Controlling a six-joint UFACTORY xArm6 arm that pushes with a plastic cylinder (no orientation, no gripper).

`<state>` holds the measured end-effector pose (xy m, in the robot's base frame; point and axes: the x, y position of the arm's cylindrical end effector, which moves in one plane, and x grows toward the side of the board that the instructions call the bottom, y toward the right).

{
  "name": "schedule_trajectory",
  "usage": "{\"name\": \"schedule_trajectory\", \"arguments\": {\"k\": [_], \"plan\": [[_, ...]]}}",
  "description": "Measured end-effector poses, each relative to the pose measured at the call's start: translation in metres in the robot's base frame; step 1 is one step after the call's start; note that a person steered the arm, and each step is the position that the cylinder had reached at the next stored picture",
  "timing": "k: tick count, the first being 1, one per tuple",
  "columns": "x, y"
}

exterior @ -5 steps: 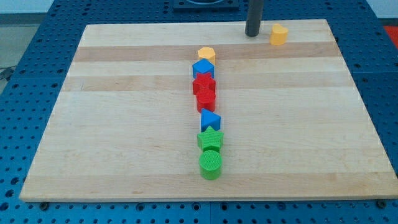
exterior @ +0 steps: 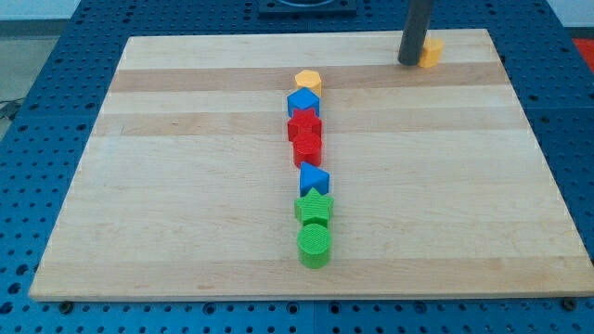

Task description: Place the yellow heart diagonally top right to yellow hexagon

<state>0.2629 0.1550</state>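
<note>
The yellow heart [exterior: 432, 52] lies near the board's top right edge. My tip [exterior: 409, 61] stands right against its left side, partly covering it. The yellow hexagon [exterior: 308, 82] sits at the top of a column of blocks in the board's middle, well to the left of and a little below the heart.
Below the hexagon the column runs down: a blue block [exterior: 303, 102], a red star [exterior: 303, 124], a red block [exterior: 307, 148], a blue triangle-like block [exterior: 313, 178], a green star [exterior: 314, 208], a green cylinder [exterior: 314, 246]. The wooden board [exterior: 186, 186] lies on a blue perforated table.
My tip has moved to the right and now touches the yellow heart, which has shifted slightly right. The column of blocks has not moved.
</note>
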Motion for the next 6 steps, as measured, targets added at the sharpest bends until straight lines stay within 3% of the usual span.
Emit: {"name": "schedule_trajectory", "arguments": {"k": [4, 6], "plan": [[-0.041, -0.003], [-0.015, 0.026]]}}
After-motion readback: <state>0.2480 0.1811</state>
